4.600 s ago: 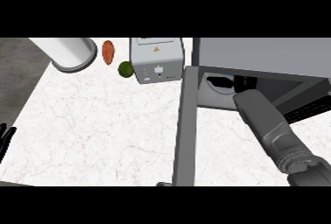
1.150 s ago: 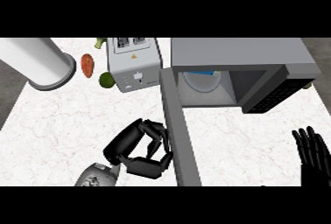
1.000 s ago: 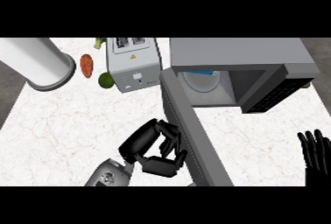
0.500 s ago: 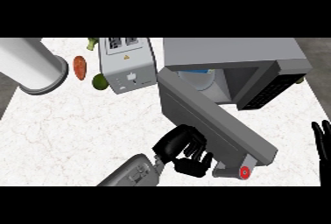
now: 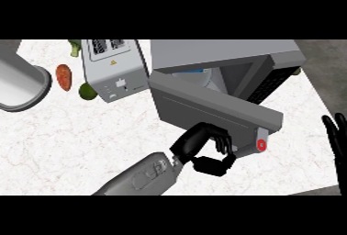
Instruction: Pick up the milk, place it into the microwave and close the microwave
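Observation:
The grey microwave [image 5: 224,53] stands at the back right of the counter. Its door [image 5: 210,108] is swung most of the way across the opening, with a red button [image 5: 261,145] near its free end. My left hand [image 5: 203,149] presses against the door's outer face near that end, fingers curled and holding nothing. Above the door, a pale bluish-white shape [image 5: 193,75] shows inside the cavity; whether it is the milk I cannot tell. My right hand [image 5: 334,137] rests open at the right edge, fingers up.
A grey toaster [image 5: 112,69] stands just left of the microwave. Further left are a reddish-brown vegetable [image 5: 64,76], a green fruit [image 5: 86,92] and a large grey cylinder [image 5: 20,87]. The white marble counter [image 5: 68,147] ends at the right [image 5: 318,101].
The microwave door has swung from wide open towards shut. My left hand moved right along with it, after coming in from the far left edge to reach the door. The right hand slid towards the right edge.

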Controlling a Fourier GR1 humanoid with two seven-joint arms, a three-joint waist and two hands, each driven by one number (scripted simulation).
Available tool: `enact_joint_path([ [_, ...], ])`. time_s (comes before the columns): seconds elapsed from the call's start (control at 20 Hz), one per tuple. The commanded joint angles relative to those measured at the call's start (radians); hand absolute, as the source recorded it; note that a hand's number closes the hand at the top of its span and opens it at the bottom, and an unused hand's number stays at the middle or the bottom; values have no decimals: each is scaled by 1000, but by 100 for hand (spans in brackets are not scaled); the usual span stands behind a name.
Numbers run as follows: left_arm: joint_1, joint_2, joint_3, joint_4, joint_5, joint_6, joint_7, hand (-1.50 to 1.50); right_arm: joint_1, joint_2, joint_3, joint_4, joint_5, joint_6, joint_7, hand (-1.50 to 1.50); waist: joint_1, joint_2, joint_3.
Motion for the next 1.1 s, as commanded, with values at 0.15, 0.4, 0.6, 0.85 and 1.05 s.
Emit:
enact_joint_path([
  [0.15, -147, -5, 39, 24, 155, 55, -75, 150, -44, -33, 29, -66, -42, 47, 53, -150, -82, 17, -1],
  [0.4, -226, -5, 54, 84, 216, 96, -80, 150, -67, -67, -4, -107, -64, 55, 70, -150, -138, 22, 1],
  [0.6, -307, -5, 72, 115, 268, 109, -71, 150, -79, -71, 15, -122, -94, 61, 106, -150, -164, 30, 3],
  [0.85, -370, -5, 89, 168, 314, 130, -85, 150, -103, -111, 3, -129, -119, 88, 135, -150, -192, 42, 4],
  [1.05, -406, -4, 94, 206, 346, 145, -87, 150, -129, -116, -7, -144, -148, 86, 147, -150, -218, 48, 4],
])
